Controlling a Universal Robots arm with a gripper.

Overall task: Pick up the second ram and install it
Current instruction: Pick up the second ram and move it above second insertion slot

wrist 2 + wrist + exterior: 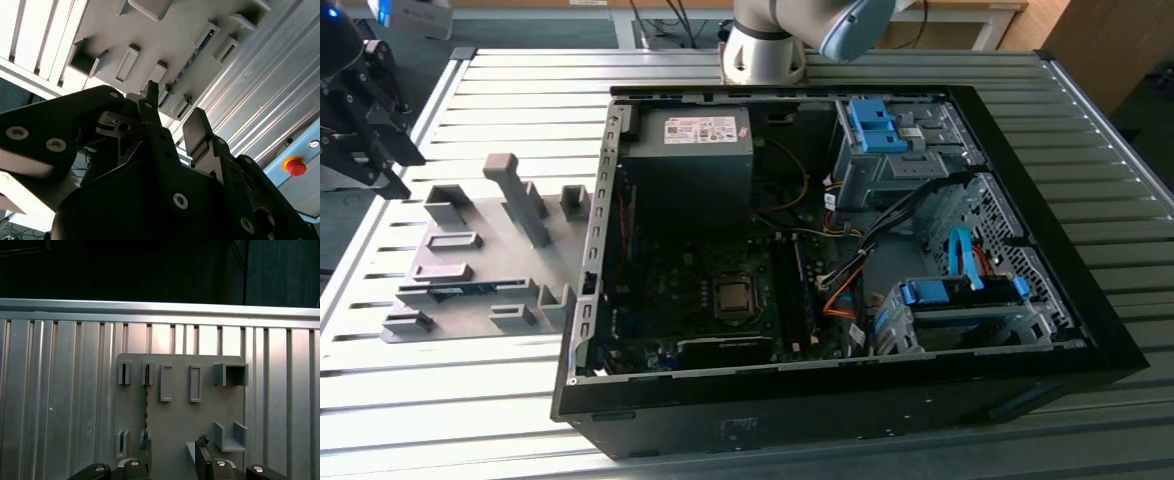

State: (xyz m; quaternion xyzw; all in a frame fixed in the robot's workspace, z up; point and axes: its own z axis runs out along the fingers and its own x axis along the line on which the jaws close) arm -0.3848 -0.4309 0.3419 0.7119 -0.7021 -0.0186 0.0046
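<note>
The second ram [146, 407] stands on edge in the grey fixture plate [175, 415], held between two pairs of slotted blocks. It also shows as a thin blue-green strip [460, 291] on the plate at the exterior view's left, and as a dark strip [197, 50] in the second wrist view. My black gripper [380, 150] hangs well above the plate's outer side, apart from the ram. Its fingers [145, 455] stand open with nothing between them. The gripper [173, 445] looks down on the plate, and its two fingertips [151, 90] point at it.
An open black computer case [1067, 330] lies on the slatted metal table [494, 420], to the plate's right in the exterior view, with its motherboard [707, 300], cables and blue drive brackets exposed. Tall grey blocks [520, 200] rise from the plate. A red stop button [294, 165] sits beyond the table.
</note>
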